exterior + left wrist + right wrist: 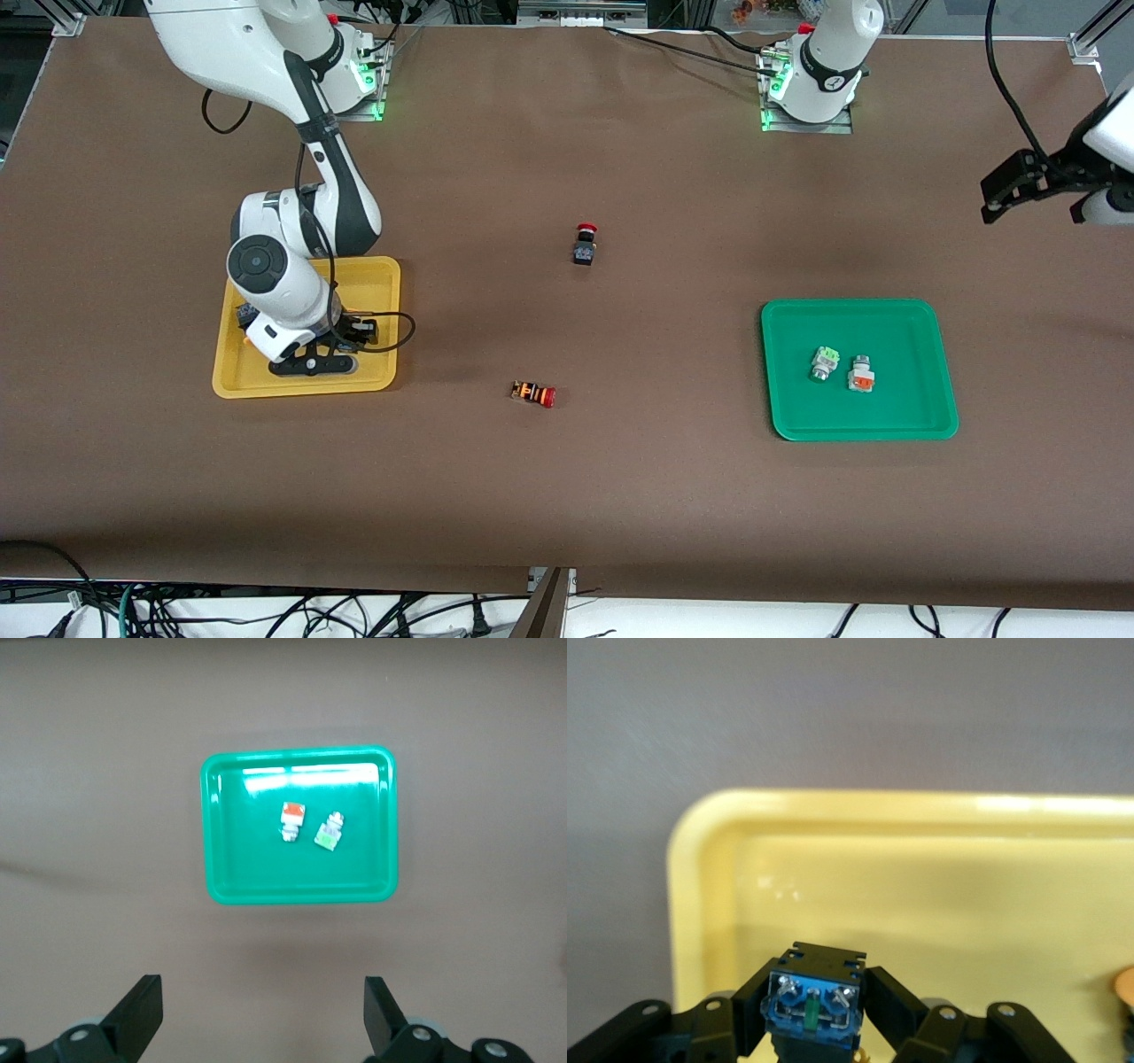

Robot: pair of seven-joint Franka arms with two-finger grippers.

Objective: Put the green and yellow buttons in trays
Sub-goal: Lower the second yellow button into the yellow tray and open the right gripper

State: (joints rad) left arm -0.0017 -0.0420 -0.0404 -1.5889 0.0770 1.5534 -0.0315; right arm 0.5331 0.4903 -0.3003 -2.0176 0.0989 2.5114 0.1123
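Over the yellow tray [376,275], right gripper [811,1041] clenched on a black-bodied button [812,1003], best lowered flat and released clear of the rim; left gripper [263,1014] released, waiting high over the table by the green tray [221,815].

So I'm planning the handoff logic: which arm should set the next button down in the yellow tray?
The right. Its claw is shut on a black-bodied button over the yellow tray. The left claw hangs open, high over the table near the green tray.
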